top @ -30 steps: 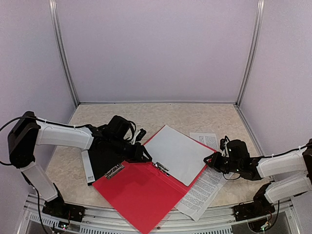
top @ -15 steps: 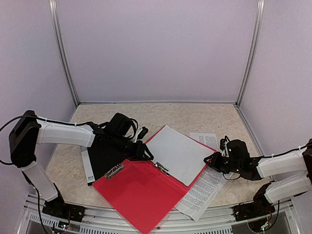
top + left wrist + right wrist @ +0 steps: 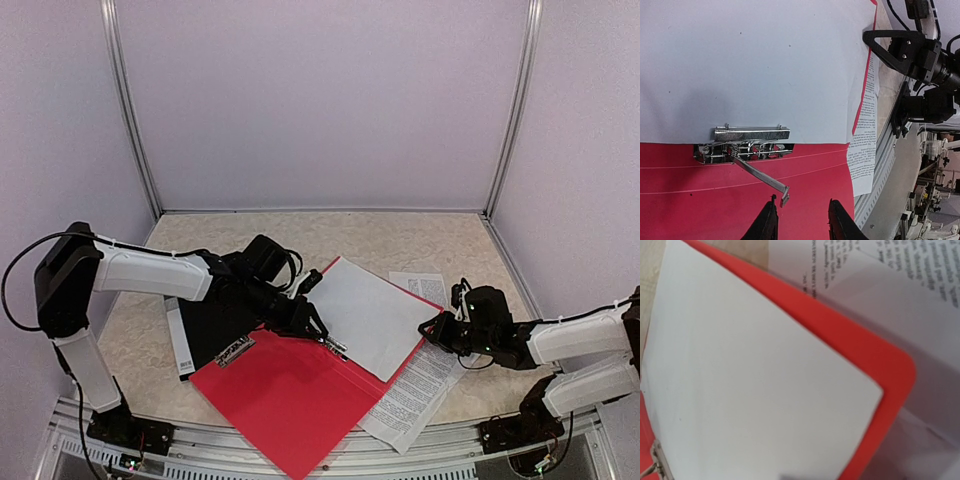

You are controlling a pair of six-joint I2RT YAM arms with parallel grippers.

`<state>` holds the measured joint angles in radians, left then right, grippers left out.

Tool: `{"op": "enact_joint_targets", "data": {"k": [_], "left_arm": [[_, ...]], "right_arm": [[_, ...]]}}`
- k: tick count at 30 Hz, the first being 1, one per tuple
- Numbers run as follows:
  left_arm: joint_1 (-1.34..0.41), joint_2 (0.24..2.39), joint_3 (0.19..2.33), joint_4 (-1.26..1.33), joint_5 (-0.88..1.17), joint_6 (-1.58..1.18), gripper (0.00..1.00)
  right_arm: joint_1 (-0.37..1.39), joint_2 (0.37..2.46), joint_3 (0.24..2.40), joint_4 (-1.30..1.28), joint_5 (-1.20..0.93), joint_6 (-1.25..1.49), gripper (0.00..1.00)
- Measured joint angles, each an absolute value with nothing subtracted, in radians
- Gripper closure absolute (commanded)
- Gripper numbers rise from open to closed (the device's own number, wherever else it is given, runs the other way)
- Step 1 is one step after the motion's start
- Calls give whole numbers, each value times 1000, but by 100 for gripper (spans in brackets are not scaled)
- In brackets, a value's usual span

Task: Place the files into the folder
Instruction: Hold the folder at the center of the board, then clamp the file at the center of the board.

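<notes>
Left tool [image 3: 802,202]: mine, low over the red folder's inner face, fingers apart with a clear gap and nothing clamped.
Right tool [image 3: 433,330]: mine, at the right corner of the open folder, above the printed sheets. From the overhead view it looks nearly closed, but I cannot tell whether it grips anything, and my own wrist view shows no fingers.
Red folder [image 3: 280,395]: lying open and flat on the tabletop [image 3: 400,240], spread diagonally, with one corner reaching the near edge.
Metal clip [image 3: 747,142]: fixed along the folder's spine, with its bar lying over the near edge of the blank sheet.
Lever [image 3: 760,175]: a thin metal arm that slants out from the clip. Its bent tip ends just ahead of my left fingertips and nearer one of them, not touching either as far as I can see.
Blank sheet [image 3: 365,310]: one white page lying flat on the far half of the folder, inside its red border.
Printed sheets [image 3: 415,390]: pages of dense black text on the tabletop at the folder's right side, outside it and partly tucked under its edge.
Black board [image 3: 215,325]: flat on the tabletop left of the red folder, under my left arm, with a white strip along its outer side.
</notes>
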<state>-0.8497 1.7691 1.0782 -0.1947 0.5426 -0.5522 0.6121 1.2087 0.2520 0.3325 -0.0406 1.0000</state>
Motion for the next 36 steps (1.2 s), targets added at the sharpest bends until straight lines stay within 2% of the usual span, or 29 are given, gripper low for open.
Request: {"op": "enact_joint_targets", "data": {"k": [10, 19, 36], "left_arm": [[-842, 1782, 1079, -220, 567, -532, 67], [-826, 1816, 1090, -228, 609, -511, 75], [-809, 1861, 1147, -247, 692, -488, 81]], "right_arm": [[612, 1206, 255, 325, -41, 994, 82], [612, 1206, 262, 316, -41, 991, 82], [612, 1205, 264, 310, -41, 991, 86]]}}
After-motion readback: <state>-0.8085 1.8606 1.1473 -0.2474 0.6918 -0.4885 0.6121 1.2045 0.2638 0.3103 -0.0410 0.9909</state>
